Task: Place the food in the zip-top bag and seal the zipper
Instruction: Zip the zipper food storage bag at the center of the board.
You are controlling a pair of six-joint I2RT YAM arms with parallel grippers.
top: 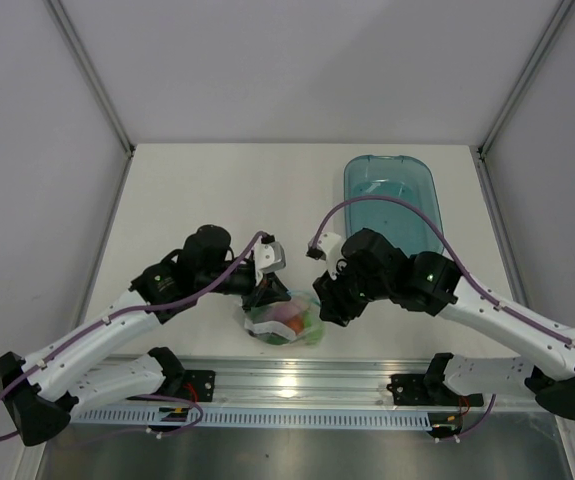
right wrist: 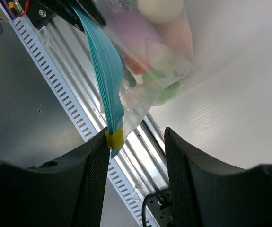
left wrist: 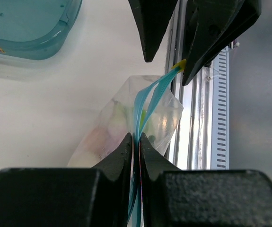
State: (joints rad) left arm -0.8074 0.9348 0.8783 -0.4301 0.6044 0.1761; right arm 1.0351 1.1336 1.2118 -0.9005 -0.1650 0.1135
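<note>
while the zipper (left wrist: 147,101) is clamped in the left jaws, its yellow end (right wrist: 115,138) could be missed by the parted right jaws.

Left pincer (top: 266,297) and right pincer (top: 329,311) flank the zip-top bag (top: 313,331) holding food (top: 287,322).

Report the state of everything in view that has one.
Left pincer, shut on the zipper.
Right pincer, open, one finger against the zipper's yellow end.
Zipper, strips look apart between the pincers, not sealed there.
Bag, loaded, mouth not fully closed.
Food, inside the bag.
Tray, upright, no food visible in it.
</note>
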